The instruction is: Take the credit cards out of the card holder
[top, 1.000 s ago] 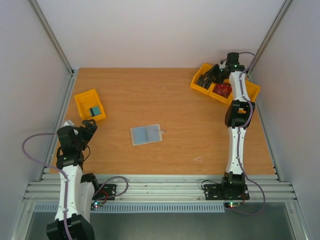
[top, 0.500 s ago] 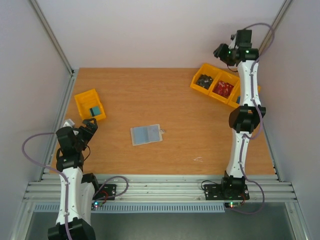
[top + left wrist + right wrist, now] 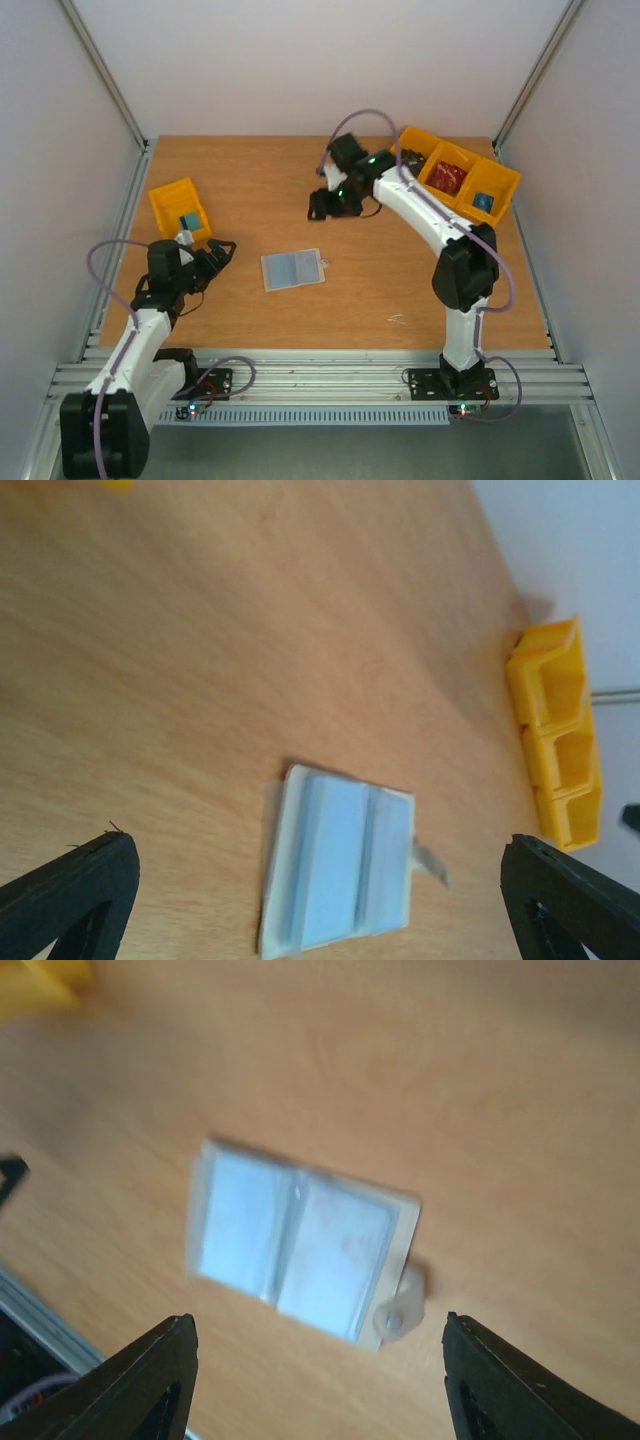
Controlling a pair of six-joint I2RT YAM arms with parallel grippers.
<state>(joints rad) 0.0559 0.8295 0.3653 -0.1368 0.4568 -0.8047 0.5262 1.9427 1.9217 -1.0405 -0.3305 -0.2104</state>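
The card holder (image 3: pixel 293 268) lies open and flat in the middle of the table, pale blue-grey side up, with a small tab at its right edge. No credit cards show; I cannot tell what its pockets hold. My left gripper (image 3: pixel 217 252) hovers open just left of the card holder (image 3: pixel 340 870), which sits between its spread fingertips (image 3: pixel 80 885) in the left wrist view. My right gripper (image 3: pixel 320 204) hangs open behind and above the card holder (image 3: pixel 300 1252), nothing between its fingers (image 3: pixel 160 1360).
A yellow bin (image 3: pixel 165 200) with a blue item stands at the far left. A row of yellow bins (image 3: pixel 415 140) at the back right holds a red item (image 3: pixel 447 178) and a blue item (image 3: pixel 485 200). Grey walls close in the table.
My right arm has swung from the back-right bins down to the table's middle, and its jaws have opened. My left gripper has reached right, towards the card holder.
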